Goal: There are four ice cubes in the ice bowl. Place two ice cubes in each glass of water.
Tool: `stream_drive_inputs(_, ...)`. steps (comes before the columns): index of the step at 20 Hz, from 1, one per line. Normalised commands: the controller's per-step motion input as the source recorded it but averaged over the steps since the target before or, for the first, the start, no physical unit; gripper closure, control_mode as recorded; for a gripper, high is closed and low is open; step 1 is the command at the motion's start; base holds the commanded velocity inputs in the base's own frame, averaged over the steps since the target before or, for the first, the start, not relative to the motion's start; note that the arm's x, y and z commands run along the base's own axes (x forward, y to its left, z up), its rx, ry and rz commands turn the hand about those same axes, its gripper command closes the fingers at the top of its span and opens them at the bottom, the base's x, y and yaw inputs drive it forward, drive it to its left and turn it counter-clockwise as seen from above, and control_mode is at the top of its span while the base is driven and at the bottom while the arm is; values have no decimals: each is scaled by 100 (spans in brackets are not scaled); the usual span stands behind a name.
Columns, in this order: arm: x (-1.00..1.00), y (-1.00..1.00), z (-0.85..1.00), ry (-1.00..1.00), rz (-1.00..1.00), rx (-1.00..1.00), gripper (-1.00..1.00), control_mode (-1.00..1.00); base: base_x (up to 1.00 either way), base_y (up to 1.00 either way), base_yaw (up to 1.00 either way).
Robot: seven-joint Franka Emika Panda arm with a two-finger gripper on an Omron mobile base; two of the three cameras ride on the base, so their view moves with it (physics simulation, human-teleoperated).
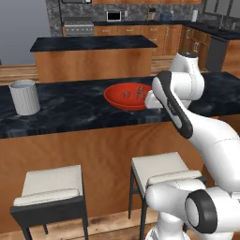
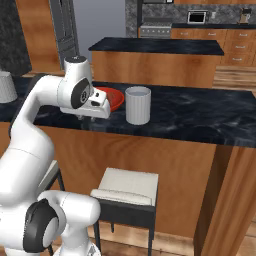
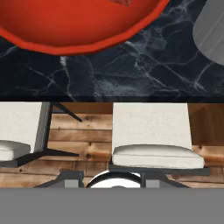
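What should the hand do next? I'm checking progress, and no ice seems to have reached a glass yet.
Probably reach forward over the red bowl and close on an ice cube. The hand hangs open above the counter's near edge, short of the ice cubes lying in the bowl.

We see our white arm (image 1: pixel 187 117) rise from the base, bend at a dark elbow joint and reach forward at counter height. Our wrist turns downward, so the hand (image 2: pixel 97 106) points toward the floor. The fingers themselves show at the bottom of the hand view; the jaws are open.
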Motion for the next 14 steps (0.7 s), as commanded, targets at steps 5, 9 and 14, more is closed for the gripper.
stream_drive_inputs(5, -43, 0, 0, -6, 0, 0, -100, -100, 0, 0, 0)
stream_drive_inputs(9, -72, 0, -10, -4, 0, 0, -100, -100, 0, 0, 0)
stream_drive_inputs(14, -48, 0, -16, 0, 0, -1, -100, -100, 0, 0, 0)
